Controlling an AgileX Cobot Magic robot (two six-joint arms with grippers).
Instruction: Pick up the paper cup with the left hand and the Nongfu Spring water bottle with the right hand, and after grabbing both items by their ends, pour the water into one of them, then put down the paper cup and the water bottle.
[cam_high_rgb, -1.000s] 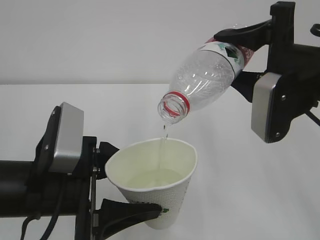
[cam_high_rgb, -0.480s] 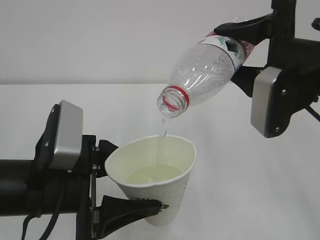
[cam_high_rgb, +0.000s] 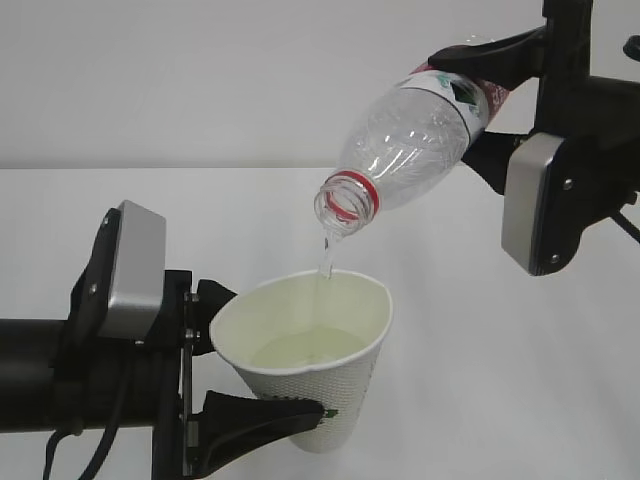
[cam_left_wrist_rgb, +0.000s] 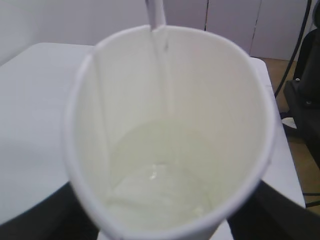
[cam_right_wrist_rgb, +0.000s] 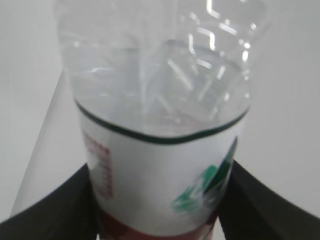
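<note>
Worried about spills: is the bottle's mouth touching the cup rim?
Apart. The exterior view shows the water bottle mouth above the paper cup rim, bare background between.

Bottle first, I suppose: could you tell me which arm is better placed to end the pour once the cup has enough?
Probably the right. Its gripper holds the tilted water bottle over the paper cup, so righting it stops the water. The left gripper only holds the cup.

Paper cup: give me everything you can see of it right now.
The paper cup is white, tapered, with a dimpled wall, a dark green print and a pale cream inside. The left gripper clamps it low on the wall, tilted slightly, above the table. A shallow pool of water lies inside, and a thin stream from the bottle above runs in at the far rim.
</note>
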